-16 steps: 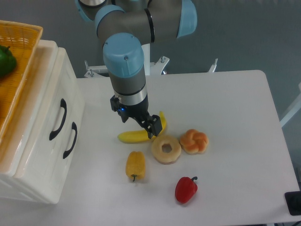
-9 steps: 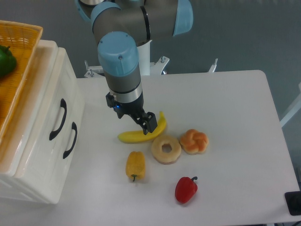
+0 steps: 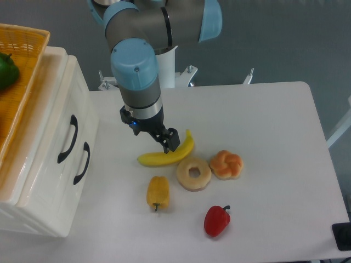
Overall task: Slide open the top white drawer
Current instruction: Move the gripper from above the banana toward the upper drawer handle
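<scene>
White tabletop [image 3: 263,120] fills most of the view, with grey floor behind it. Nearest the camera, at about 6 o'clock, lies a red pepper [image 3: 217,220], and just up and left of it a yellow pepper [image 3: 158,193]. Past these sit a glazed ring doughnut [image 3: 193,173] and, just beside it toward 3 o'clock, a twisted orange bun [image 3: 226,164]. A banana [image 3: 167,155] curves along the far side of the doughnut. At 9 o'clock stands a glossy cream-white cabinet [image 3: 38,181]; its front carries two curved black handles, and the top white drawer [image 3: 57,123] is the one with the upper handle [image 3: 69,138], its face flush with the cabinet, so it is shut. The lower drawer's handle [image 3: 82,163] sits just below and to the right. On the cabinet's top rests an orange wicker basket [image 3: 22,66] holding something green [image 3: 6,70], cut off by the frame edge. The gripper [image 3: 170,143] hangs over the banana's upper end, well apart from the drawer; its dark fingers are wide open and hold nothing. Since the earlier frames the arm has shifted slightly toward 10 o'clock, uncovering more of the banana; nothing on the table has moved.
</scene>
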Robot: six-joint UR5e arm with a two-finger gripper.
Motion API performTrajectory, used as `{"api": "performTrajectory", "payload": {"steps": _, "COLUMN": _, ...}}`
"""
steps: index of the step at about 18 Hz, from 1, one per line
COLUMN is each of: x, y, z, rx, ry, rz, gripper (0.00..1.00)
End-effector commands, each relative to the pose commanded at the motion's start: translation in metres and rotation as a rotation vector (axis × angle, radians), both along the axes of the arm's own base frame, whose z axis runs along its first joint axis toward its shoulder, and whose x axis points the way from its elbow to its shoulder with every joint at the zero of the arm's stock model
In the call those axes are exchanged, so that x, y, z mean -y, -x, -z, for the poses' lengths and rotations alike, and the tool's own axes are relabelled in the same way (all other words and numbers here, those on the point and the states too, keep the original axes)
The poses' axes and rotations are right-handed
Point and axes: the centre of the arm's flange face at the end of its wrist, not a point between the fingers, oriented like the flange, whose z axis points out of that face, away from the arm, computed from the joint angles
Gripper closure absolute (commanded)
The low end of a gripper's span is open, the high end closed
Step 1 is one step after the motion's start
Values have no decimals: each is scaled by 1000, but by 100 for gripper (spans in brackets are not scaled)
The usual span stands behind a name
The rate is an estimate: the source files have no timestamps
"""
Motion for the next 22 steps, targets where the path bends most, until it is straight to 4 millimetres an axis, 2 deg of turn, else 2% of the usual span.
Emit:
{"api": "performTrajectory", "payload": {"steps": 5, "x": 2, "y": -4, "z": 5, "rx": 17, "ry": -4, "rz": -49, "gripper": 0}}
{"api": "performTrajectory", "payload": {"steps": 11, "x": -8, "y": -17, "z": 9, "rx": 142, "ry": -74, "rz": -161, "gripper": 0}}
{"api": "performTrajectory", "payload": {"steps": 17, "x": -11, "y": -24, "z": 8, "rx": 237, "ry": -80, "rz": -227, "gripper": 0}}
{"api": "performTrajectory", "payload": {"steps": 22, "x": -15, "y": -28, "z": 6, "rx": 285, "ry": -98, "rz": -354, "gripper": 0}}
